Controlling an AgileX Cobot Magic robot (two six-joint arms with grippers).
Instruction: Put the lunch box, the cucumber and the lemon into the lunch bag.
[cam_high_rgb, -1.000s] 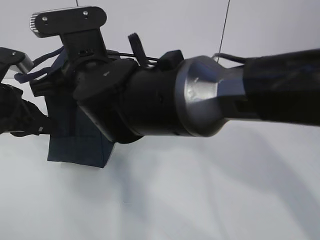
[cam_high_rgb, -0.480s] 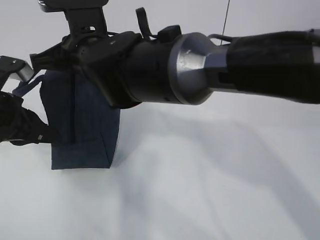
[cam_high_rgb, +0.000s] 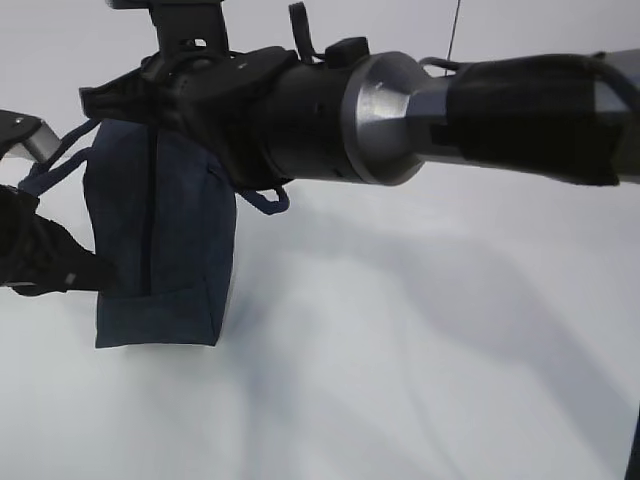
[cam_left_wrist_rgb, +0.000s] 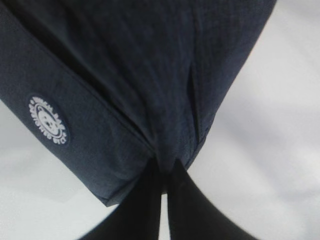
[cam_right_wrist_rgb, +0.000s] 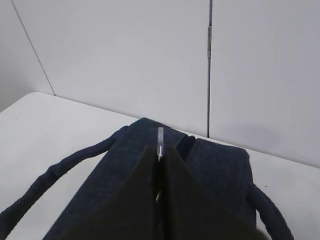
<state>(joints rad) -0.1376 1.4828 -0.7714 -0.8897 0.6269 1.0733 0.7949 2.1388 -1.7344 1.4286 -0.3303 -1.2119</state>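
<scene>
On the table's left, both grippers (cam_left_wrist_rgb: 162, 172) (cam_right_wrist_rgb: 159, 150) clamp the lunch bag (cam_high_rgb: 160, 250); bare tabletop (cam_high_rgb: 430, 380) rightward.

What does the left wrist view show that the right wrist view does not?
Only the left wrist view shows the round white logo patch and the left gripper shut on a lower corner of the lunch bag. Only the right wrist view shows the bag's two loop handles, the silver ring pull pinched in the shut right gripper, and the wall behind. Both show the navy bag and the white table.
</scene>
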